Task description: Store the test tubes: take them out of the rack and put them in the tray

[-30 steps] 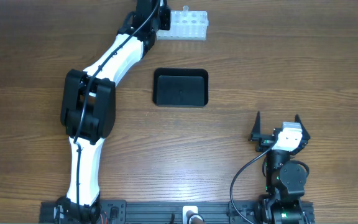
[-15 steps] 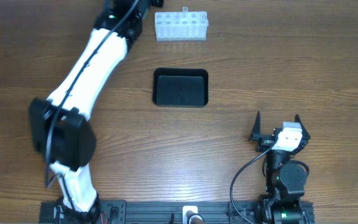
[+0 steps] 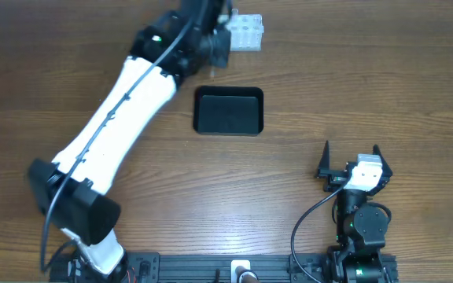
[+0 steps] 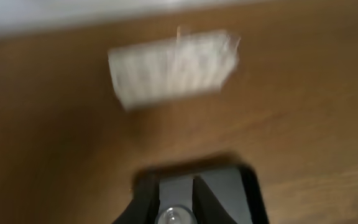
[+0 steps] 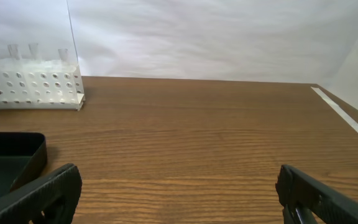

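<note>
From the fixed overhead camera we look straight down on the whole brown wood-grain counter [image 3: 384, 86]. Our left wrist camera hangs well above it, angled down at the white perforated plastic rack [image 4: 173, 68]. Our right wrist camera sits low, close to the counter, facing level across it toward a white wall [image 5: 216, 37]. All three views share the rack and the black rectangular plastic tray [image 3: 228, 110].

No legible text; none on rack [image 3: 246, 31], tray [image 3: 228, 112].
</note>
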You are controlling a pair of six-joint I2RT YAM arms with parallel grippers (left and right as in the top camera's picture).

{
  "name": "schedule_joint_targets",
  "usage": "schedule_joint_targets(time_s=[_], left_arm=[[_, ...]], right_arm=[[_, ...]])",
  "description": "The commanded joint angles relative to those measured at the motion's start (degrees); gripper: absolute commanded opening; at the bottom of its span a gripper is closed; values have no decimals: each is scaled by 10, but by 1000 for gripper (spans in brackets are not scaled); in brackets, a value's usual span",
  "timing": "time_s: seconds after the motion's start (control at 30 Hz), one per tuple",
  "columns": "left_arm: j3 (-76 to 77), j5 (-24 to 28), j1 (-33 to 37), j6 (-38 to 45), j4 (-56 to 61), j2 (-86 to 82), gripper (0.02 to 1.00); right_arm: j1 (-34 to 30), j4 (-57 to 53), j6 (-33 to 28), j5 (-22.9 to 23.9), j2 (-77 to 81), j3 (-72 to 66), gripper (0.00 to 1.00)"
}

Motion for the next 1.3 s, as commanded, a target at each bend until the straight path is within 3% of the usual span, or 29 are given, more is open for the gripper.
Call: schedule_joint_targets(time_s=[0.03, 0.73, 1.13, 1.3], left_arm=[[-36, -48, -16, -76, -21, 44, 58], [-112, -53, -18, -88, 10, 118, 60], [-112, -53, -17, -88, 22, 145, 132], [-112, -53, -16, -88, 21, 145, 259]], right_arm=[[3, -2, -2, 1, 0, -3, 991], [3, -2, -2, 1, 0, -3, 991], [3, -2, -2, 1, 0, -3, 993], [3, -2, -2, 1, 0, -3, 993]])
